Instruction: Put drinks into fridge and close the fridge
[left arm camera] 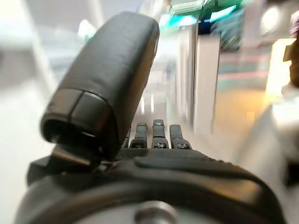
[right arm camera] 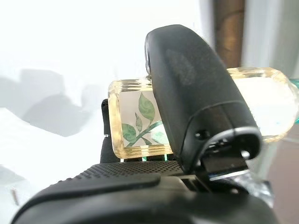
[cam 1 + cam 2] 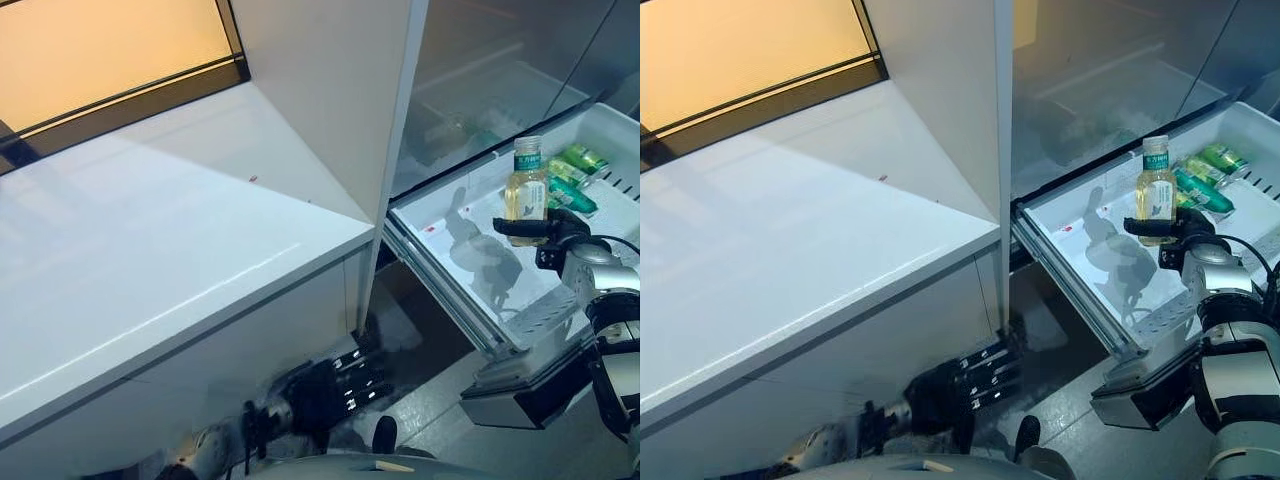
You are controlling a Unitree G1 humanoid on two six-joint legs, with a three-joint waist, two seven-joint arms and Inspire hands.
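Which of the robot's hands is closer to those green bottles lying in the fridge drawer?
Right. The right hand holds a bottle upright just beside the green bottles; the left hand hangs low by the counter.

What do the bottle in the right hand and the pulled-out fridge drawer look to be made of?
Bottle: likely clear plastic, glossy; pale yellow liquid shows through, with a white cap and printed label. Drawer: probably smooth white plastic, since its bare floor catches shadows. Right hand grips the bottle.

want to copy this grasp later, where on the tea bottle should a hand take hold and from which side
Grip the bottle low on its body, coming from the robot's side of the drawer, as the right hand does. It stands upright with flat sides for thumb and fingers; the cap stays free.
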